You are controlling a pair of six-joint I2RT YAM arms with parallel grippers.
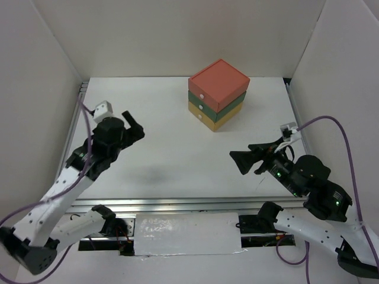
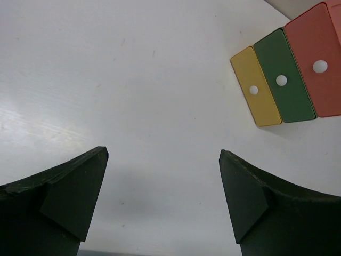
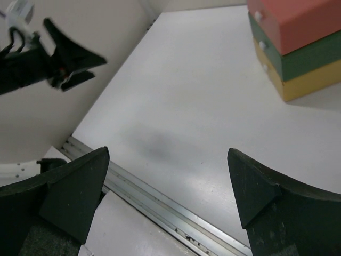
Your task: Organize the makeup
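Note:
No makeup shows in any view. The stacked drawer box [image 1: 218, 93], orange over green over yellow, stands at the back centre of the white table [image 1: 172, 154] with all three drawers pushed in. The left wrist view shows its fronts with white knobs [image 2: 287, 74], and the right wrist view shows it at the upper right [image 3: 298, 48]. My left gripper [image 1: 135, 125] hangs open over the table's left side, nothing between its fingers [image 2: 163, 152]. On the right side my right gripper [image 1: 240, 161] is open and empty too [image 3: 168, 150], pointing left toward the left gripper [image 3: 74, 61].
White walls [image 1: 35, 89] close in the table on the left, back and right. An aluminium rail [image 1: 177, 204] runs along the near edge, also seen under my right gripper [image 3: 160, 205]. A white panel [image 1: 186, 234] lies between the arm bases.

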